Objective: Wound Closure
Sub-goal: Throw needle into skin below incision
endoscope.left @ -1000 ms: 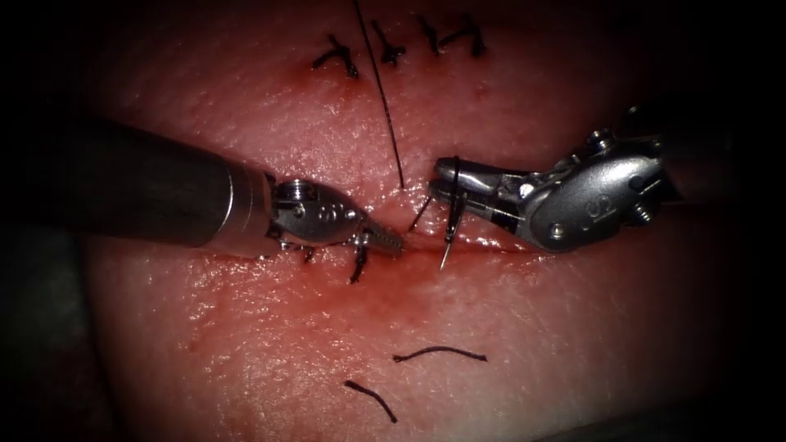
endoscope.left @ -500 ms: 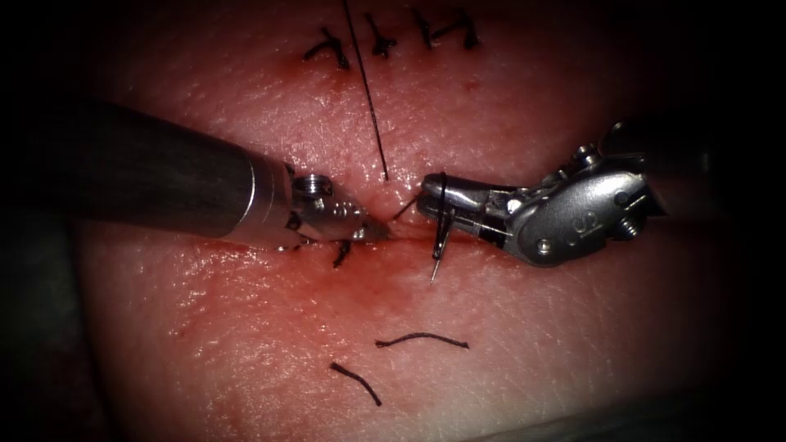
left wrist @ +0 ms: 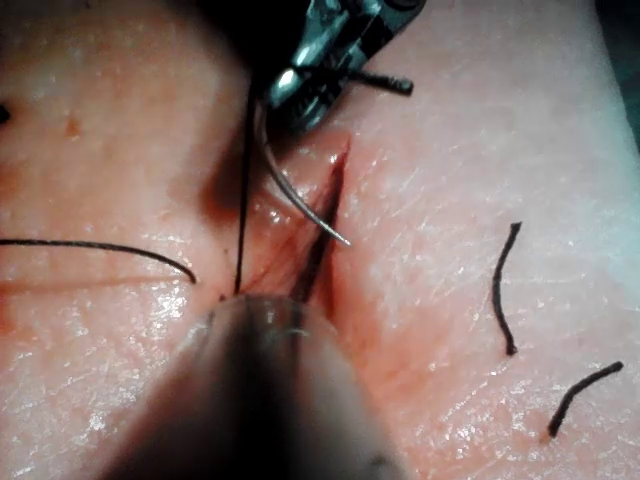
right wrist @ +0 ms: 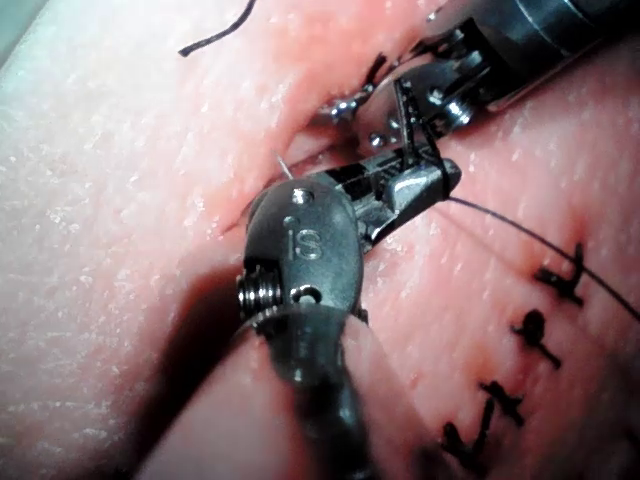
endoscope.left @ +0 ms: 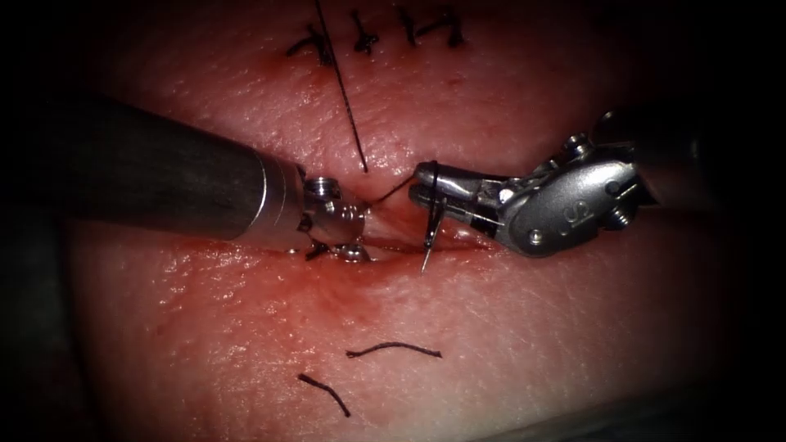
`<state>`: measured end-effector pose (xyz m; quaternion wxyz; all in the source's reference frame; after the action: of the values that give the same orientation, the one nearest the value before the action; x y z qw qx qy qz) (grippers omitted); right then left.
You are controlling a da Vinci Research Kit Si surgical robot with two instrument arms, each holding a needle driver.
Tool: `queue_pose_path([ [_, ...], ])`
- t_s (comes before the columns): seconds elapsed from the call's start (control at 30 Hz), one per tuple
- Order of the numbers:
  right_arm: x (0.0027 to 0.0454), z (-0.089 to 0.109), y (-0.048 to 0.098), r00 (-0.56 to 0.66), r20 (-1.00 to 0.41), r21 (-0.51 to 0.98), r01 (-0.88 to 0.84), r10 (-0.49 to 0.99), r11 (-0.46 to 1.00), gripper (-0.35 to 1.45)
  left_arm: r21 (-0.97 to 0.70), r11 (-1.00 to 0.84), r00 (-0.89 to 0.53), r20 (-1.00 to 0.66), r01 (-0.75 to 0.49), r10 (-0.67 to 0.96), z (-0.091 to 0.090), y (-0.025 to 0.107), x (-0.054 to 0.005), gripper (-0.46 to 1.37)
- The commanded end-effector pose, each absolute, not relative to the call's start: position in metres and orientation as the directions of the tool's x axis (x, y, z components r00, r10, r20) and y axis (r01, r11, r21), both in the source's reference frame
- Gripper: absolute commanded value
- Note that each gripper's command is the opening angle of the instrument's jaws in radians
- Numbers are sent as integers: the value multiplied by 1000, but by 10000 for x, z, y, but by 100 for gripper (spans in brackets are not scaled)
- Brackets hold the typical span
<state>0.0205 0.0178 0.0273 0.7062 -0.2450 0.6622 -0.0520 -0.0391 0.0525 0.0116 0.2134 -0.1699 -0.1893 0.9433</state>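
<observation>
Curved steel needle (endoscope.left: pixel 429 221) clamped near its rear in right tool (endoscope.left: pixel 419 184), tip just above dark cut (endoscope.left: pixel 409 245).
Left tool (endoscope.left: pixel 360 237) buried in cut; finger state unreadable.

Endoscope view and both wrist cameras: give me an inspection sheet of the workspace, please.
Surface: tissue, with the cut running across it and red fluid around it.
Job's things: needle free of the tissue, tip over the cut; thread enters the tissue above the cut.
Clutter: two cut ends of thread below the cut; finished stitches above it.
Grippers: right tool shut on the needle toward its rear; left tool has its tip down at the cut, and what it holds is hidden.
Cables: nothing seen.
Surroundings: nothing seen.
</observation>
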Motion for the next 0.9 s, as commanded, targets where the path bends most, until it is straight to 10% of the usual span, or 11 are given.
queue_pose_path([
  [0.03, 207, 274, 179, 102, -910, -414, -264, -402, 871, -35, -438, -834, -849, -241, -337, 470, 113, 524, -392, 106],
  [0.9, 232, 331, 152, 94, -849, -524, -271, -519, 808, -35, -497, -802, -797, -308, -331, 520, 70, 528, -400, 82],
])
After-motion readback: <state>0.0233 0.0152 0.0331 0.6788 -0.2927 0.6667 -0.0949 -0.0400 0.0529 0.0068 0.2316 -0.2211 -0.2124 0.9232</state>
